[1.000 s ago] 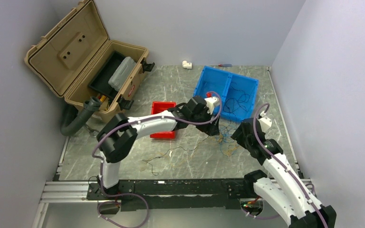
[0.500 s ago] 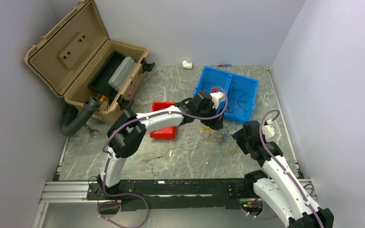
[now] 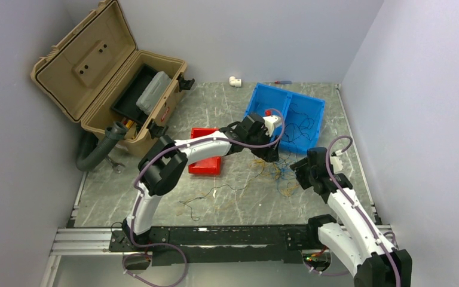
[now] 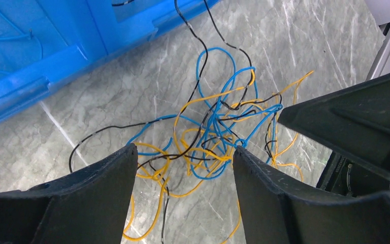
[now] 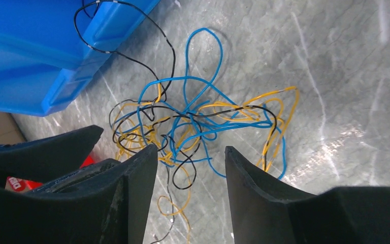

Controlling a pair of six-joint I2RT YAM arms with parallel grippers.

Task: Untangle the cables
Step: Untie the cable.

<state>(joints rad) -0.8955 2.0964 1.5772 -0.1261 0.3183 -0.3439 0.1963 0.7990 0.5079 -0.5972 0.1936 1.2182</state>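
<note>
We see a grey marbled table (image 3: pixel 227 113) with an open tan toolbox (image 3: pixel 89 66) at its far left corner. A blue bin (image 3: pixel 252 107) with two compartments stands toward the far right corner, and a smaller red bin (image 3: pixel 206 130) sits near the middle, partly under the left arm.

Both arms reach to one spot right of the table's centre, just on the near side of the blue bin. The left end effector (image 4: pixel 185 157) hovers there with its fingers spread wide, gripping nothing. The right end effector (image 5: pixel 190 152) faces it from the near right. Its fingers are also apart, with a narrower gap, and they hold nothing.

The cables (image 4: pixel 213 132) lie on the table below and between the two, a loose tangle touching neither.

From the top camera the tangle is only a faint scribble. That view alone shows a thin dark strand (image 3: pixel 215 192) lying apart toward the near edge. The wrist cameras make out blue, yellow-orange and black wires looped through one another, and a black wire climbing over the blue bin's wall. Each wrist camera also catches the other arm's dark finger at the edge of its picture.
</note>
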